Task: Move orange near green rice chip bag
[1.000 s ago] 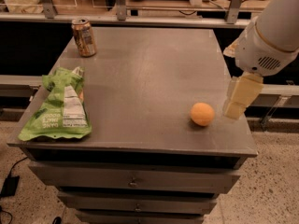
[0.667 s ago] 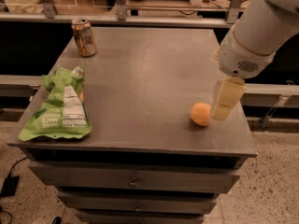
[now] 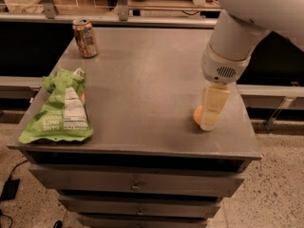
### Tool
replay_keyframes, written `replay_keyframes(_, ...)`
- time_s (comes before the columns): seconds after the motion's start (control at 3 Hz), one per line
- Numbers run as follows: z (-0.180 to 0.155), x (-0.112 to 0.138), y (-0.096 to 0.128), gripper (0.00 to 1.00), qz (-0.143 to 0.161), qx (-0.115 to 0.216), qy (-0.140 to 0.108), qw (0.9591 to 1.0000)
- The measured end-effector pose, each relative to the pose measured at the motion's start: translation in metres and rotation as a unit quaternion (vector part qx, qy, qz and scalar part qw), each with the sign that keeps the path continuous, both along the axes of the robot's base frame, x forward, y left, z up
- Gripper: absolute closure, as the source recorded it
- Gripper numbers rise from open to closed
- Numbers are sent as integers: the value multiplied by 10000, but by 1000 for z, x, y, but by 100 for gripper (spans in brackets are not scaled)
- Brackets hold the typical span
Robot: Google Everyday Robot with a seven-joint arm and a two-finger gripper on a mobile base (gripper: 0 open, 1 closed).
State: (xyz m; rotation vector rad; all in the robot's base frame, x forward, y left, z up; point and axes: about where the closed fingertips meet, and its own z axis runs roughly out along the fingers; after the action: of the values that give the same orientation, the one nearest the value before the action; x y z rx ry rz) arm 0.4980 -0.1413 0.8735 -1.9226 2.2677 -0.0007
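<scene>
The orange (image 3: 197, 116) lies on the grey cabinet top (image 3: 142, 80) near the right front. Only its left edge shows, because my gripper (image 3: 211, 114) has come down in front of it. The cream fingers hang above the table right at the fruit. The green rice chip bag (image 3: 59, 108) lies flat at the left front of the top, its white label facing up, far from the orange.
A tan-and-brown soda can (image 3: 85, 37) stands at the back left corner. Drawers (image 3: 135, 184) run below the front edge. A shelf edge and railing run behind the cabinet. The table's right edge is close to the gripper.
My arm has swung left and down. The gripper was to the right of the orange; now it is over it and covers most of it. The orange, bag and can have not moved.
</scene>
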Motion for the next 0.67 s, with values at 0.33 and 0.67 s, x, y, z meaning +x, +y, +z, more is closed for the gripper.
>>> replay_keyframes(0.33, -4, 1, 2, 0, 12, -22, 82, 10000)
replay_keyframes(0.67, -6, 2, 3, 0, -50, -33, 112, 9999)
